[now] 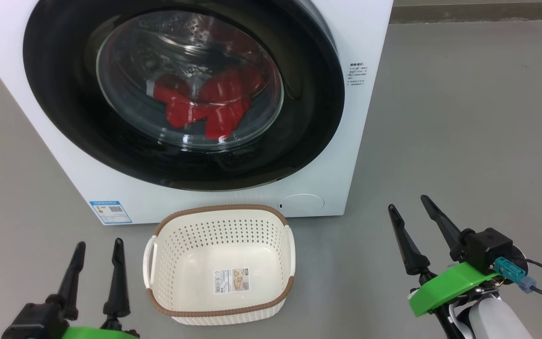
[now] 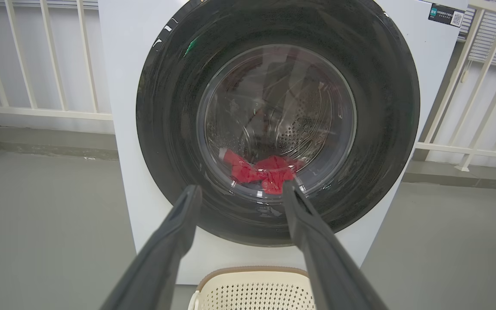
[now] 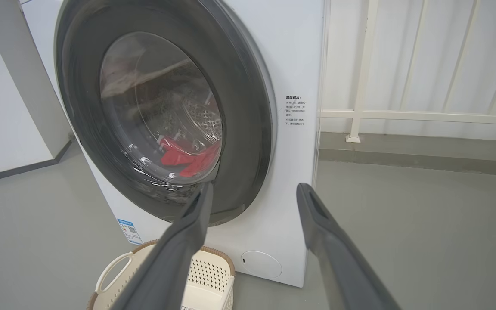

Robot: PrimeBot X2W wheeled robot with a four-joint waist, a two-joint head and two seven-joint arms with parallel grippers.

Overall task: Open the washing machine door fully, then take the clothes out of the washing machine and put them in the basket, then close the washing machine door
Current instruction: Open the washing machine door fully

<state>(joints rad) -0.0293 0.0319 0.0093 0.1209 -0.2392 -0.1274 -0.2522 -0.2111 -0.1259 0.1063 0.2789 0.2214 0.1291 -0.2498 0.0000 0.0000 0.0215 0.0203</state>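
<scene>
The white washing machine (image 1: 370, 47) stands ahead with its round black-rimmed door (image 1: 318, 103) shut, or close to it. Red clothes (image 1: 205, 103) lie in the drum behind the door's glass, also seen as clothes (image 2: 261, 170) in the left wrist view and clothes (image 3: 185, 157) in the right wrist view. The cream basket (image 1: 219, 212) sits empty on the floor before the machine. My left gripper (image 1: 99, 247) is open at the lower left, beside the basket. My right gripper (image 1: 407, 202) is open at the lower right, holding nothing.
Grey floor (image 1: 464, 117) spreads to the right of the machine. A white railing (image 2: 37, 64) runs behind it, and railing (image 3: 424, 116) continues on the right. A blue label (image 1: 110, 212) marks the machine's lower left corner, a round cover (image 1: 301, 205) its lower right.
</scene>
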